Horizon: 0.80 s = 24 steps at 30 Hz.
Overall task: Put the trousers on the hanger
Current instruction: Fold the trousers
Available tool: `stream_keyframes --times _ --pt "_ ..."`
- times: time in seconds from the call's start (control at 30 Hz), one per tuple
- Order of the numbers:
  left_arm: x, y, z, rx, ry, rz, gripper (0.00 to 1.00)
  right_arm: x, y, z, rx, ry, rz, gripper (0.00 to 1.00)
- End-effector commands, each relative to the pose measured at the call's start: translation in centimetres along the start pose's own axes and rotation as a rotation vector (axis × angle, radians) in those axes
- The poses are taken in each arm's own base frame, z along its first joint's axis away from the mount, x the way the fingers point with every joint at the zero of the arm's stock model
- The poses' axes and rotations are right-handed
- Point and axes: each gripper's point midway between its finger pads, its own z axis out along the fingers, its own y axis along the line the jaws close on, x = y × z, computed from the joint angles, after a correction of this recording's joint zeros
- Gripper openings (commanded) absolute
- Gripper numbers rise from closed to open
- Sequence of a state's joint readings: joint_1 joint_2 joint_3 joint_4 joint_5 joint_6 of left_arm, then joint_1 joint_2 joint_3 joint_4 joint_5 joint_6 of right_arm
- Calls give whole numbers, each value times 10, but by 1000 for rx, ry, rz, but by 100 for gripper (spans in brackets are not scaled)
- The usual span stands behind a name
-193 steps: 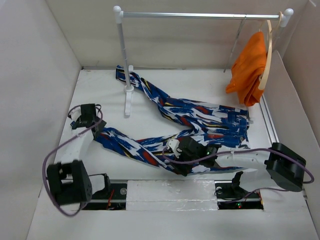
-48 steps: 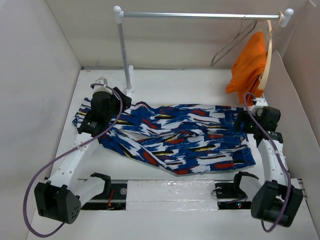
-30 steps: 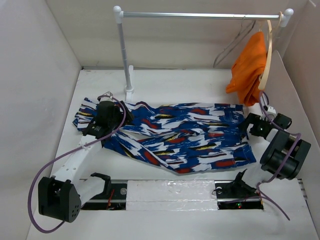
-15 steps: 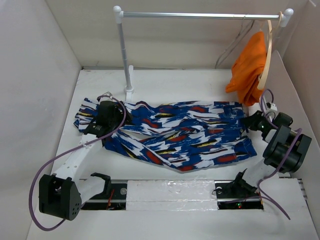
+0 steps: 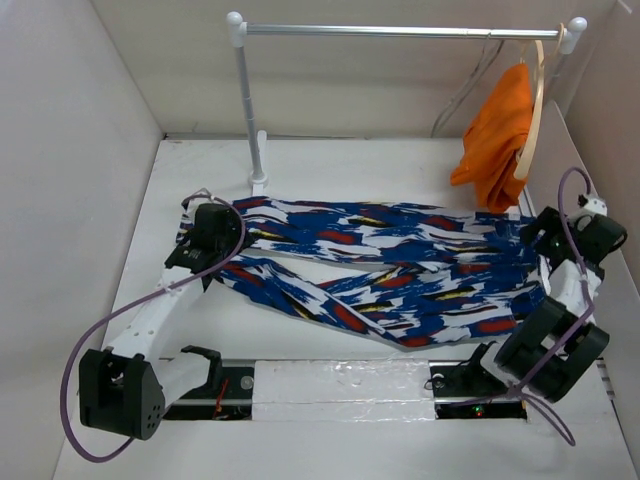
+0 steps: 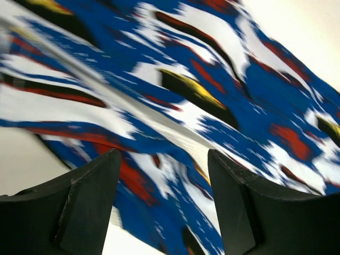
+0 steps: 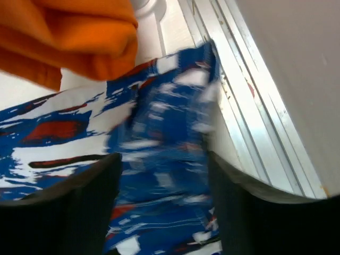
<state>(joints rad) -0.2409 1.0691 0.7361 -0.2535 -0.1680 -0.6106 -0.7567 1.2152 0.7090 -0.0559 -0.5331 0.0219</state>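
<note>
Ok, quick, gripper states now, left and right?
Left gripper: part open at the leg end of the dark blue streaked cloth trousers.
Right gripper: opening at the trousers' waist end.

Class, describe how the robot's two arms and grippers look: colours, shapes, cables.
Both the left arm and right arm have white links between chunky black joint housings. A thin purple cable loops loosely along each. The left gripper and right gripper each have two broad, matte black fingers with blunt, angular tips.
</note>
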Motion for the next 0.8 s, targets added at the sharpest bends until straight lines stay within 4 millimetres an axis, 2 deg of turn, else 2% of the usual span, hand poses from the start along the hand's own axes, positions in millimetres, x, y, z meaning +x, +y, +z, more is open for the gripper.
stream_keyframes --times 0.0,0.07,0.1,0.13,0.17,0.2,0.23,0.27,0.3,0.33,0.37,0.4,0.43,0.47,0.5,0.53,0.6,0.63,0.67,0.7,0.77 --pt "-23 25 -3 -141 -71 -72 62 17 11 15 21 177 -110 78" --pt "-22 37 -5 -210 -70 -83 62 35 33 16 -32 254 -155 79" --pt "-24 40 -6 -228 -76 -83 61 45 55 15 -78 266 -185 78" --pt "-22 42 -5 -241 -67 -78 60 49 61 12 -71 249 -203 76" --pt "-21 44 -5 -248 -64 -72 59 73 66 4 -68 275 -184 73" --pt "-19 44 -4 -245 -54 -62 57 68 83 -9 -95 214 -219 73" --pt "-17 45 -3 -246 -44 -42 53 69 87 -15 -93 187 -233 72" --pt "-13 46 -1 -248 -36 -34 51 74 90 -21 -97 178 -237 65" --pt "-6 44 0 -243 -26 -6 49 88 91 -28 -107 192 -247 58" --pt "-4 45 3 -259 -27 7 47 84 106 -38 -165 143 -280 47" --pt "-3 50 4 -288 -30 -17 47 87 112 -43 -193 133 -309 22" --pt "-5 55 6 -318 -33 -53 47 89 117 -48 -218 125 -336 7" --pt "4 71 13 -376 20 -126 48 94 131 -58 -289 117 -391 0" --pt "4 70 14 -377 14 -161 48 97 139 -61 -336 121 -414 0" --pt "10 78 17 -399 36 -203 50 100 148 -64 -388 120 -438 0" --pt "7 92 21 -434 32 -267 51 110 157 -72 -454 146 -460 0" --pt "11 103 26 -435 40 -355 52 120 168 -80 -528 173 -522 11" --pt "0 112 26 -431 1 -415 52 128 173 -87 -575 194 -532 15" --pt "-3 114 27 -423 -12 -442 52 132 179 -92 -613 193 -569 19" --pt "-1 118 27 -418 -21 -461 51 134 183 -97 -639 195 -580 20" --pt "-10 117 26 -394 -69 -487 50 139 195 -106 -704 190 -579 20"
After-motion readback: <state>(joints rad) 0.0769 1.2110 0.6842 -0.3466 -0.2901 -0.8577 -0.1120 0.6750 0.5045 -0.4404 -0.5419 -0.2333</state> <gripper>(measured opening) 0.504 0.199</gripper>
